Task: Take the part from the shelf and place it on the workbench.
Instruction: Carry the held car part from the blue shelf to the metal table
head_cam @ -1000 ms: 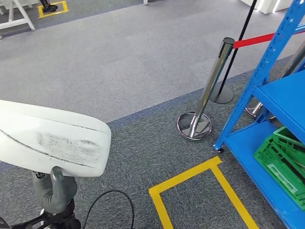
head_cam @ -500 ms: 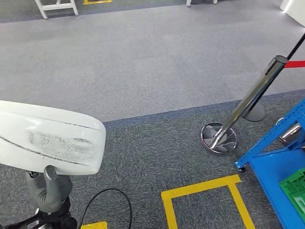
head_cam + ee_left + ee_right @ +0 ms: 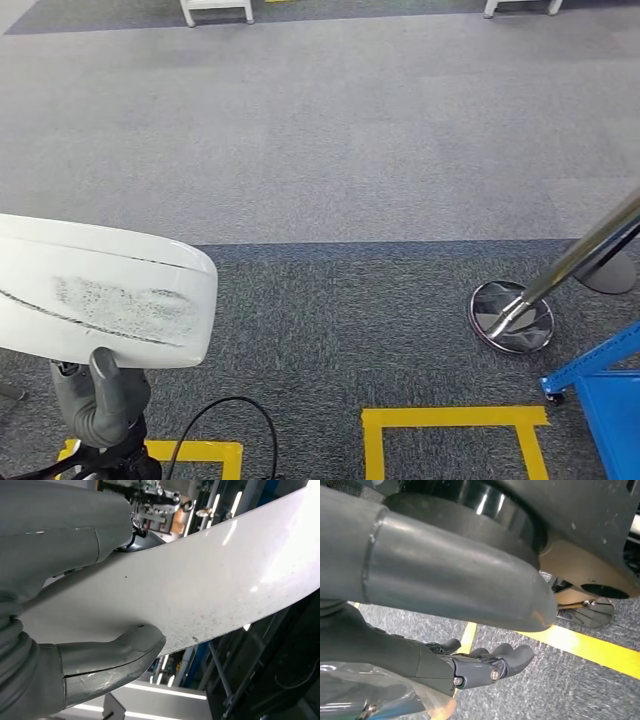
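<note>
The part is a long white curved panel (image 3: 106,295) with a scuffed grey patch, held level at the lower left of the head view. My left hand (image 3: 106,400) grips it from below, the grey thumb up against its near edge. In the left wrist view the panel (image 3: 211,580) runs across the picture, clamped between the thumb (image 3: 113,655) and the fingers above it. My right hand (image 3: 471,665) hangs over the carpet with its dark fingers stretched out and nothing in them.
Grey carpet floor lies ahead. A chrome stanchion base (image 3: 512,315) and a corner of the blue shelf (image 3: 604,390) stand at the right. Yellow tape squares (image 3: 453,415) mark the floor, a black cable (image 3: 226,405) loops near my left hand, and white table legs (image 3: 215,10) stand far off.
The camera has swung left: shelf, green crate and stanchion slid right, mostly out of the picture, while far table legs came in. My left hand's hold on the panel is unchanged.
</note>
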